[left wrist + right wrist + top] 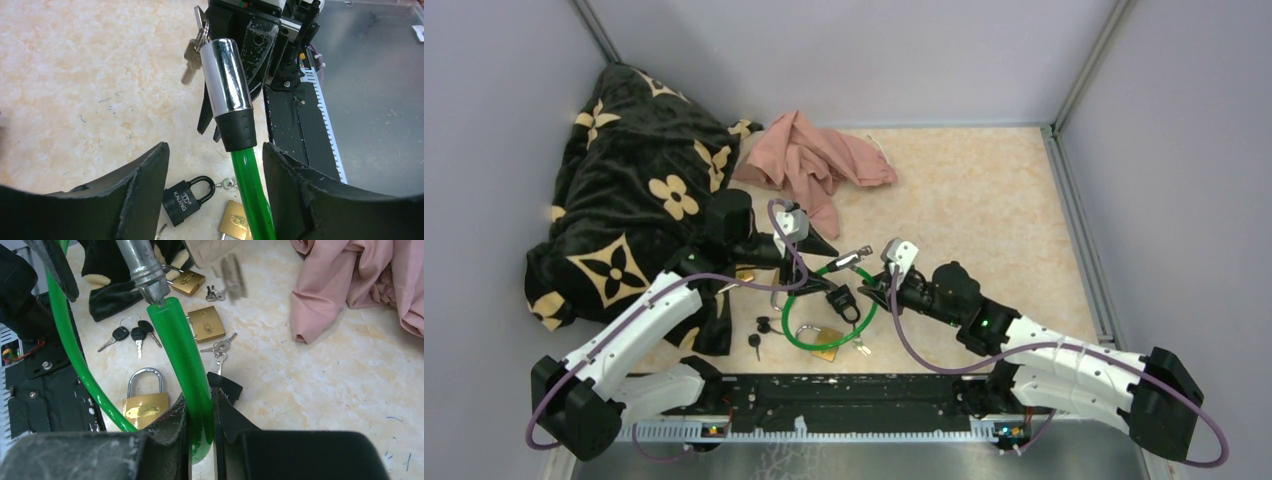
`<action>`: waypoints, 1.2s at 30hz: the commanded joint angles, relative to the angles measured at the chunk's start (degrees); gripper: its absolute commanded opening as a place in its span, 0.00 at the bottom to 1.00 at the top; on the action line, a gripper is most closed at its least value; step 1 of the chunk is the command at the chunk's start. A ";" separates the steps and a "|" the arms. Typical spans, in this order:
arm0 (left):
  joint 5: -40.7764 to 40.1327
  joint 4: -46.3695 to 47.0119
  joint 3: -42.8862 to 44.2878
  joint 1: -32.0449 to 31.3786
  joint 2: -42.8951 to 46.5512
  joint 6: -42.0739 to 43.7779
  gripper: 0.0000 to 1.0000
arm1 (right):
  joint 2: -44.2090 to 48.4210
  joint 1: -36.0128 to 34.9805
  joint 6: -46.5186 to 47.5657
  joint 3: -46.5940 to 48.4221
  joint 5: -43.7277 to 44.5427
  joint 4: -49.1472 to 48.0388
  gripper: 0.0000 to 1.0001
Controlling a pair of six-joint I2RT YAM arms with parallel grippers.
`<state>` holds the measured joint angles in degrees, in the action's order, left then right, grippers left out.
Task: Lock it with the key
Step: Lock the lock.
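1 green cable (796, 341) lies looped at front middle, with the left gripper (828, 248) and right gripper (869, 287) on it.

Left wrist: jaws open astride the cable. The chrome barrel (227, 75) runs upward, leaning left, with keys (191, 54) at its far end.

Right wrist: jaws clamp the cable. Best hold it steady while the left takes the barrel end.

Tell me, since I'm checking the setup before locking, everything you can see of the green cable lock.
The green cable lock is a glossy, translucent green-sheathed cable looping over the table. One end has a chrome barrel with a ribbed black collar, keys dangling by its tip; the other ends in a dull metal pin. The right gripper clamps the cable below the pin; the left gripper stands open around the collar without touching.
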<state>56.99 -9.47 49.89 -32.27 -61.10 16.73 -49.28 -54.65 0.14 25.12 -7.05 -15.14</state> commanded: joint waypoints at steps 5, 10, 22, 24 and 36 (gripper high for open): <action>0.17 8.11 -0.57 0.25 1.30 -8.01 0.89 | 0.24 -1.20 -2.73 0.39 -0.95 -9.39 0.00; -1.62 14.43 -0.31 1.15 0.92 -20.32 0.96 | -0.45 -1.14 -2.95 0.48 -0.71 -9.39 0.00; -1.31 15.28 -1.50 1.25 0.50 -28.43 0.61 | -1.29 -1.11 -3.73 1.64 2.28 -9.08 0.00; -1.06 15.28 -1.53 1.25 0.33 -29.60 0.47 | -1.69 -1.15 -3.98 1.89 2.30 -9.25 0.00; -9.80 1.88 1.18 -4.14 -2.53 -18.89 0.00 | -4.79 -1.15 -6.91 9.01 4.44 -8.06 0.00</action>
<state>52.69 1.13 49.15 -33.04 -62.22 -9.87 -54.68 -55.00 -4.58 26.50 -2.39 -15.44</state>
